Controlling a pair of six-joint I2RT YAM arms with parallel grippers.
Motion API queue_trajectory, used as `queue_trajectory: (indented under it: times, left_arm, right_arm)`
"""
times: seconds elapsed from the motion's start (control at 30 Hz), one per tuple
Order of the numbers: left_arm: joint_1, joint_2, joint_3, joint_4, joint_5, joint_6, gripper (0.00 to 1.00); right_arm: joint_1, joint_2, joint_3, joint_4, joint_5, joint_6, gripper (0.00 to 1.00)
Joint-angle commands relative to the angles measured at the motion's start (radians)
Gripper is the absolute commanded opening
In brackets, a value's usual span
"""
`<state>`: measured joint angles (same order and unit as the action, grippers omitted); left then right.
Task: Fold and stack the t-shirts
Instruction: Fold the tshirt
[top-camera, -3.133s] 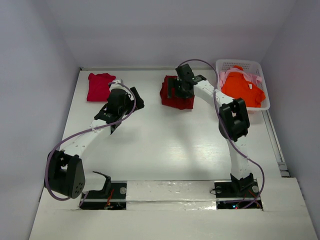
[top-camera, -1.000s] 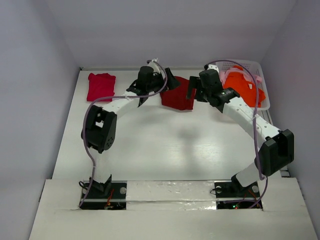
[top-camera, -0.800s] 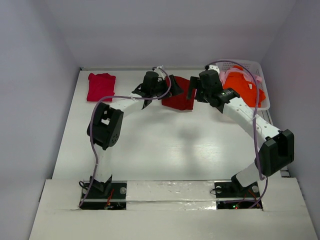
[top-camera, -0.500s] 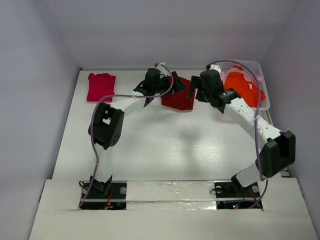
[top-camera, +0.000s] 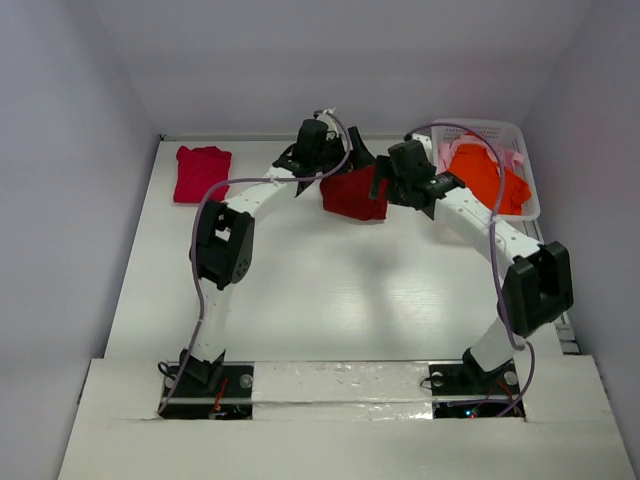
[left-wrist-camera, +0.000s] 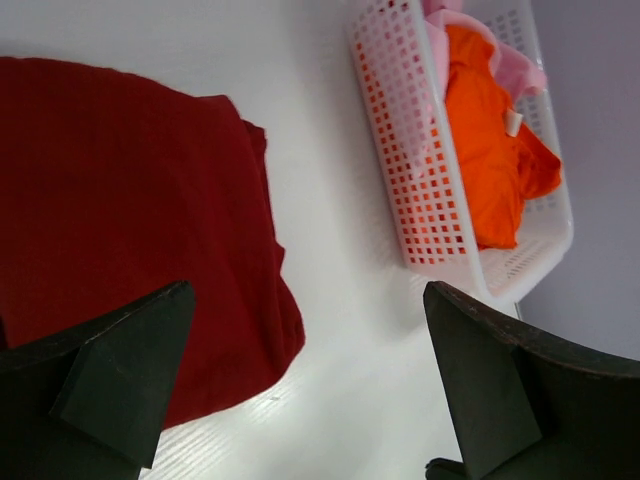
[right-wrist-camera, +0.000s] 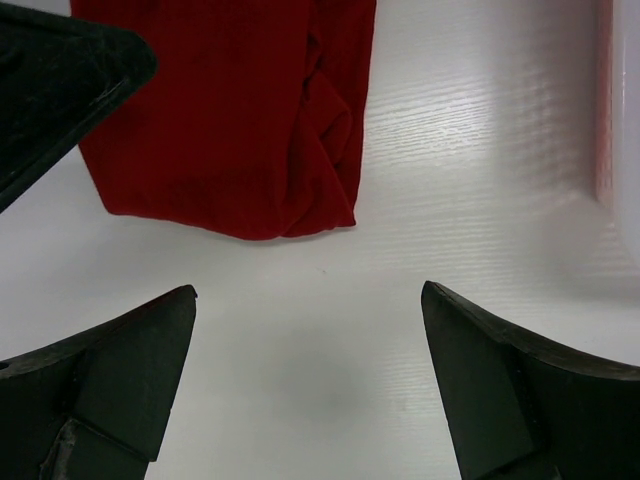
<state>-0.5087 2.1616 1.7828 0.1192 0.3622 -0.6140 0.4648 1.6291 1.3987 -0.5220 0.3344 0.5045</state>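
Top view: dark red t-shirt (top-camera: 352, 197) lies roughly folded on the tabletop (top-camera: 300, 290) at upper centre, both arms over it; crimson-pink t-shirt (top-camera: 201, 172) at upper left, orange t-shirt (top-camera: 485, 175) and pale pink t-shirt (top-camera: 516, 158) in the basket (top-camera: 478, 125) upper right. Left wrist: left fingers (left-wrist-camera: 120, 370) wide apart, empty, shirt at frame left; pinching just one layer would drag the cloth, not spread it. Right wrist: right fingers (right-wrist-camera: 110, 370) also spread, empty, bunched hem at upper left with the other arm's finger beside it, so the arms could collide.
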Motion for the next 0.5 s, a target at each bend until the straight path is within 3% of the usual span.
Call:
queue_trajectory:
  times: [0.0, 0.17, 0.47]
  left_arm:
    - [0.004, -0.005, 0.058, -0.085, -0.075, 0.022, 0.99]
    - [0.053, -0.013, 0.050, -0.162, -0.152, 0.010, 0.99]
    - [0.087, -0.016, 0.059, -0.248, -0.256, 0.011, 0.99]
  right_arm:
    - [-0.020, 0.046, 0.075, 0.000, 0.029, 0.025, 0.99]
    - [-0.093, 0.089, 0.103, 0.034, -0.086, 0.040, 0.99]
    - [-0.147, 0.187, 0.169, 0.036, -0.133, 0.037, 0.99]
